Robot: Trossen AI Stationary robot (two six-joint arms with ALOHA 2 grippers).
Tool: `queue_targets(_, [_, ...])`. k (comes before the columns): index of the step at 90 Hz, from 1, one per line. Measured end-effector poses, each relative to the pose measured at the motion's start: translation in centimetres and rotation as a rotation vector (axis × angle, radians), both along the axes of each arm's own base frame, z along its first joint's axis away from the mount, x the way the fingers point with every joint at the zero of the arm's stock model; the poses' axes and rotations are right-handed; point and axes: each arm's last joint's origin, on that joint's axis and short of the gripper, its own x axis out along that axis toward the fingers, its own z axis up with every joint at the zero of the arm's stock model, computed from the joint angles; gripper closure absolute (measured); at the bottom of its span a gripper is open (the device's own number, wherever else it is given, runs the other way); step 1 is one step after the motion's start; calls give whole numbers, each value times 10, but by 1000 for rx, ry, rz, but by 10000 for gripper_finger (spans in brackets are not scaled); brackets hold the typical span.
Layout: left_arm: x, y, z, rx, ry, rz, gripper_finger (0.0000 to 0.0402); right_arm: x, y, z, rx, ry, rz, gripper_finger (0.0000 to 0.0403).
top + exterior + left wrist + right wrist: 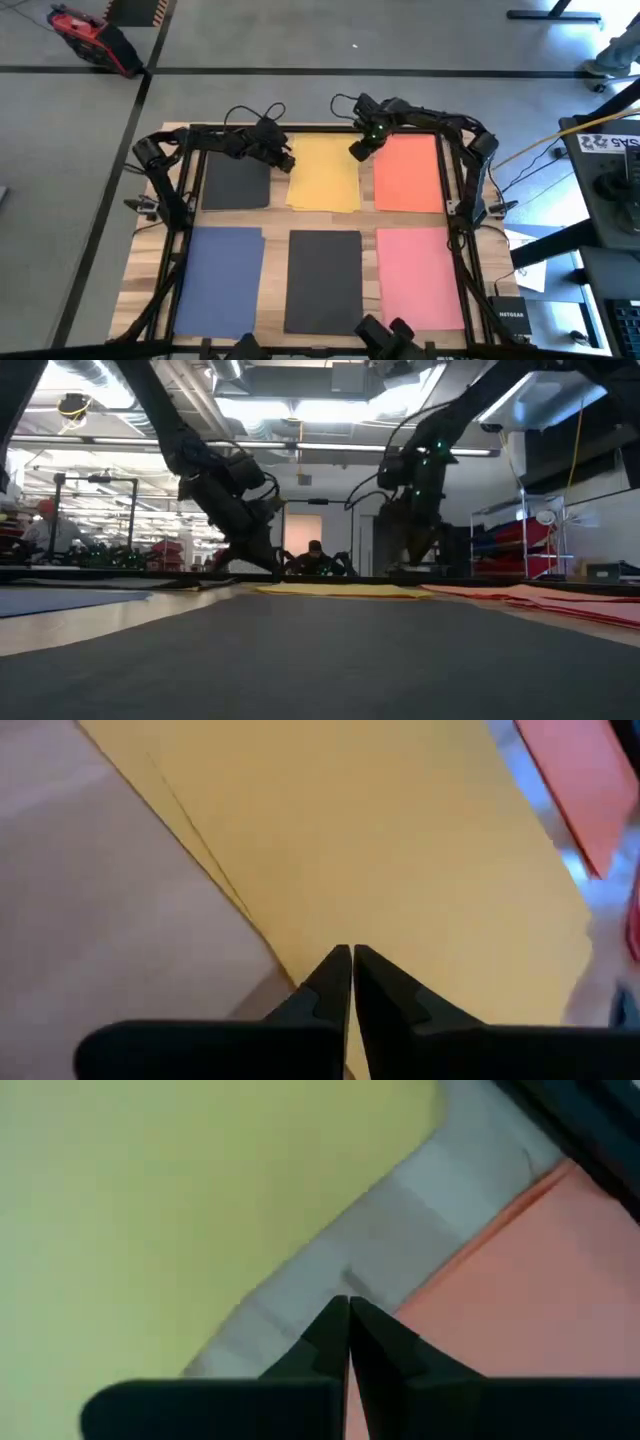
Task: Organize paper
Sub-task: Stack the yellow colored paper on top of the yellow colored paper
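I see six sheets of paper laid in two rows of three on the table [275,275]: in the far row a dark sheet [235,184], a yellow sheet [324,175] and an orange sheet [408,174]; in the near row a blue sheet [221,280], a black sheet [324,280] and a pink sheet [420,275]. My main worry is the yellow sheet, which looks like two sheets stacked slightly askew, since the left wrist view shows a second edge just beside the first. If I drag one from its corner, I judge the top sheet may slide off the lower one, buckle, or swing into the dark or orange sheet beside it. Thin paper also gives closed fingertips little to catch, so a push could simply skate over it. The left gripper [284,157] sits at the yellow sheet's left edge, arm reaching in from the left and angled down, its fingers pressed together with the tips on or just above the yellow edge. The right gripper [358,150] sits at the far right corner, over the bare strip between yellow and orange, wrist pitched down, fingers likewise pressed together and holding nothing. From the low view I cannot tell whether either tip actually touches the table.
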Motion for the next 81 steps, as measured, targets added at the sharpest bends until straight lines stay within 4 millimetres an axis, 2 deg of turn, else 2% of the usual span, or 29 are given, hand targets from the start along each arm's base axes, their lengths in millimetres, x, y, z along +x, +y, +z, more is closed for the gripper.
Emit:
queue_targets(13, [-9,-13,7,0,93,-108,402,10,22,0,57,16,123,403])
queue_targets(21, [-12,-22,3,-21,166,-177,402,18,40,-5,70,31,191,403])
queue_targets(38, [-6,-43,-2,-23,210,-286,402,28,74,-22,86,66,235,403])
queue_targets(64, [-4,-62,-12,-38,234,-307,402,23,98,-44,134,134,179,403])
queue_targets(81, [0,-67,-12,-42,212,-283,402,26,109,-51,167,96,169,403])
